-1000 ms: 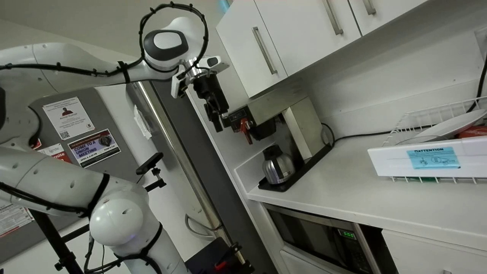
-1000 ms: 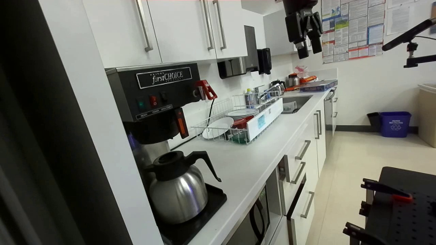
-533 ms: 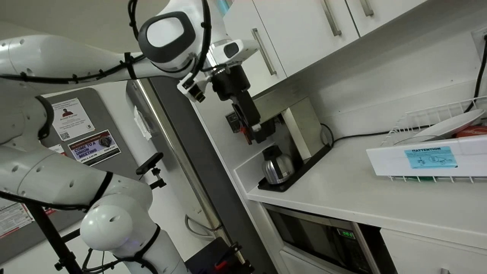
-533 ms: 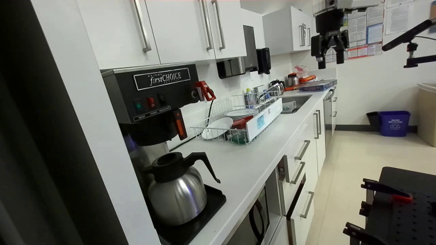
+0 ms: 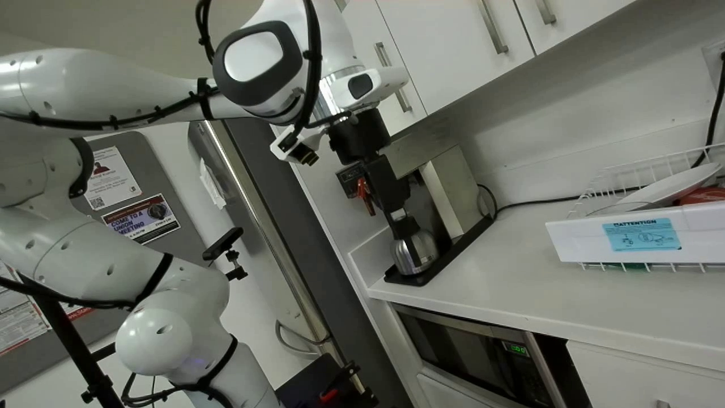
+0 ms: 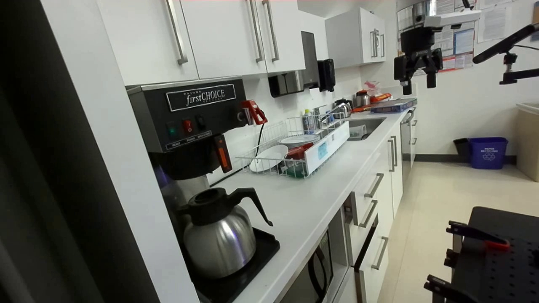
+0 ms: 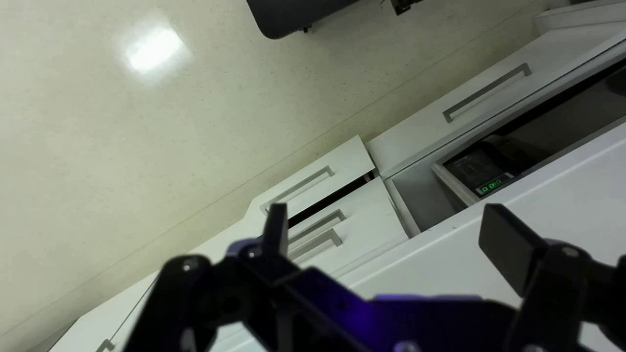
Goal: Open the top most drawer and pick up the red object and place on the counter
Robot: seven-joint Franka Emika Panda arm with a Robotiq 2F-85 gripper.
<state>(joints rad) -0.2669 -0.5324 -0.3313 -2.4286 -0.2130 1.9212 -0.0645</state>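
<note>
Carafe [image 6: 221,246] sits to the left in an exterior view, then the worktop [image 6: 290,206], the top drawer [image 6: 362,204] and, high up, my gripper [image 6: 419,85], jaws wide apart, holding nothing. In an exterior view its fingers [image 5: 399,214] overlap, masking that spread; my wrist view shows it. I can see a red object in the dish rack.

We count one robot arm [image 5: 156,334] with one claw [image 7: 391,227], and the claw has two fingers [image 7: 511,249]. We see one long bench [image 5: 510,283], one coffee machine [image 6: 189,120], one dish rack [image 6: 337,139], one sink [image 6: 372,124] and one microwave [image 5: 476,351]. In an exterior view we count three shiny pots [image 6: 221,242], and the near wall cupboards [image 6: 223,42] have three handles [image 6: 177,33]. We also find one blue bin [image 6: 488,153] and one black bin [image 6: 462,147].
</note>
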